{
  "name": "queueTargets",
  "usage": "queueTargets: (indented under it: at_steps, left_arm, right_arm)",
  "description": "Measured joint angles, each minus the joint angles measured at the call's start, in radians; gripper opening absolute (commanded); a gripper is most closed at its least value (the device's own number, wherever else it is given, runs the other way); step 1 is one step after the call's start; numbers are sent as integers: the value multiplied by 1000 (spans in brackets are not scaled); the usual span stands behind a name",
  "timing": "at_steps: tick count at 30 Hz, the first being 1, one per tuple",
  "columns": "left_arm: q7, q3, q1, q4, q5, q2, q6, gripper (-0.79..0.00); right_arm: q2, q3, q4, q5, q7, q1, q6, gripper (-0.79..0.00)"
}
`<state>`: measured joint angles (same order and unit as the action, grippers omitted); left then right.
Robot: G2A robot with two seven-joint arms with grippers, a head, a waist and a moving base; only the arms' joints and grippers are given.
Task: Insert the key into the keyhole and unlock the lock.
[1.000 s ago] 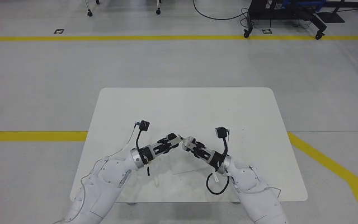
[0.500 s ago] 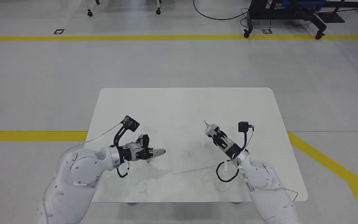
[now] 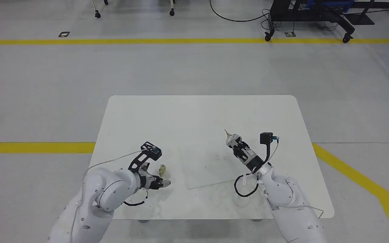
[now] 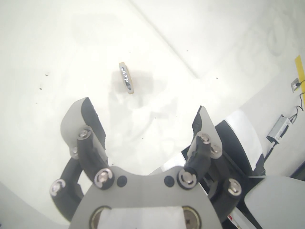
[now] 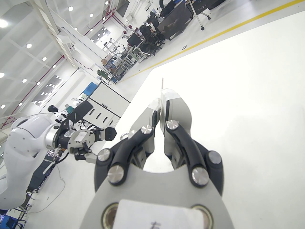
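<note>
The lock [image 4: 126, 78] lies on the white table [image 3: 200, 115] just beyond the left gripper [image 4: 143, 110], fingers spread and empty; a faint crease [image 4: 157, 32] runs near it. Well apart, the right gripper [image 5: 160, 101] clamps the key [image 5: 162, 83], blade protruding.

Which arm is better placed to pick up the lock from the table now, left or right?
Left. The left gripper is open and close to the lock, which lies on the table. The right gripper is shut on the key and stands farther away across the table.
</note>
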<state>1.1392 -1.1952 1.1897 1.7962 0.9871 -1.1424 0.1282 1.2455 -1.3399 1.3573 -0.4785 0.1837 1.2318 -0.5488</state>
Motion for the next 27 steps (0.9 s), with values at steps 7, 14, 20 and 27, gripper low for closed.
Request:
queueTargets:
  at_steps: [7, 14, 20, 27]
  left_arm:
    - [-72, 68, -51, -83, -17, -17, -44, -394]
    - [-47, 67, -75, -107, -32, -18, -49, -459]
    - [-65, 69, -85, -136, -63, -20, -26, -785]
    - [-56, 66, -118, -165, -61, -20, -24, -785]
  right_arm:
    - [0, 0, 0, 0, 0, 0, 0, -785]
    - [0, 0, 0, 0, 0, 0, 0, -785]
    - [0, 0, 0, 0, 0, 0, 0, -785]
    - [0, 0, 0, 0, 0, 0, 0, -785]
